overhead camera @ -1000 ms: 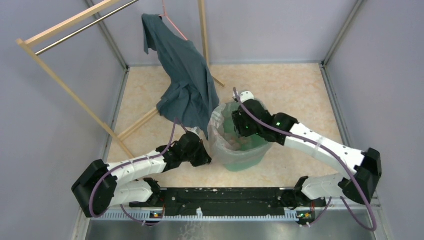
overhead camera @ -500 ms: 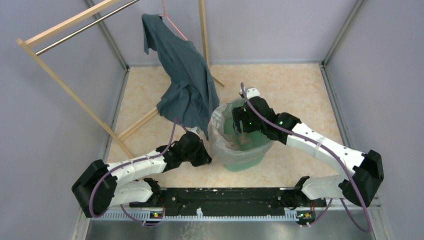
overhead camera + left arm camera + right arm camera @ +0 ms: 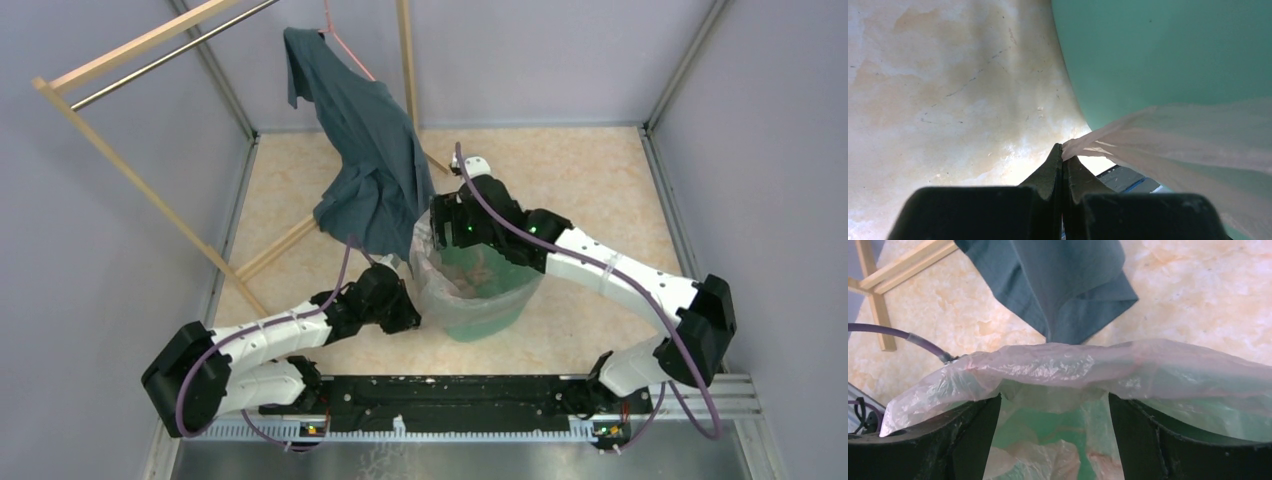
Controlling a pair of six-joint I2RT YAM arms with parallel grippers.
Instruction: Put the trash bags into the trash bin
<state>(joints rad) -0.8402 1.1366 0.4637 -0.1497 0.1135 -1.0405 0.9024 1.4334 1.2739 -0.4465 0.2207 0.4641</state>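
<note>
As it drapes bin [image 3: 1173,50], bag [image 3: 1048,365] wrinkly, transl.

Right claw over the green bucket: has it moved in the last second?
Yes. The right claw shifted left across the teal-green plastic bin, toward the hanging blue-grey cloth shirt.

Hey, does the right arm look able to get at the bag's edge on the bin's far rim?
Probably yes. The right claw stands open right at the edge of the pink bag, draped over the rim of the bin, with nothing between. The hanging shirt is just beyond, not in the way.
</note>
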